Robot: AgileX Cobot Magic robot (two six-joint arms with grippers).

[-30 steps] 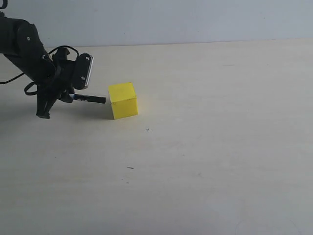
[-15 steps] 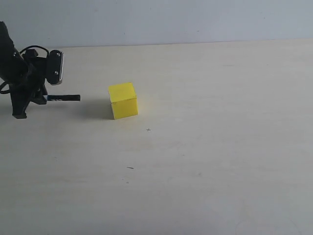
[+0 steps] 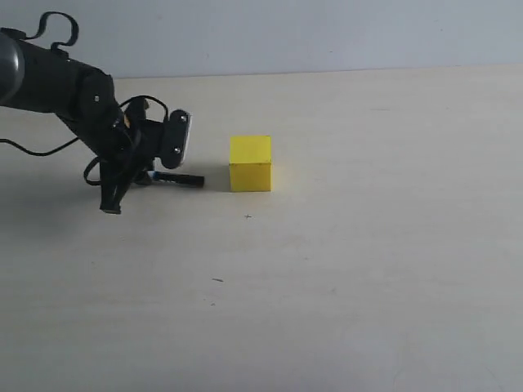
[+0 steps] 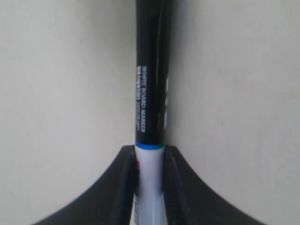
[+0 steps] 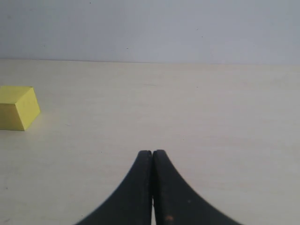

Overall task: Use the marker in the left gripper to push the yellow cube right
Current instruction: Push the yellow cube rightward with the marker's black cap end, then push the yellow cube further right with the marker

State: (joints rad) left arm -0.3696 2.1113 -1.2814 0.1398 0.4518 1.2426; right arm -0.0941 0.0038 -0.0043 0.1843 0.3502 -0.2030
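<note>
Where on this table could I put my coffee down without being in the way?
Right of the cube and all the foreground are bare. The back left is crowded: arm, marker and cube sit close together.

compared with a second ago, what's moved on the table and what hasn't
The yellow cube has slid right and turned square to the camera. The left gripper drew back left, then swung right again; its marker tip now stops short of the cube. Unchanged: the marker stays clamped in the gripper, lying level.
</note>
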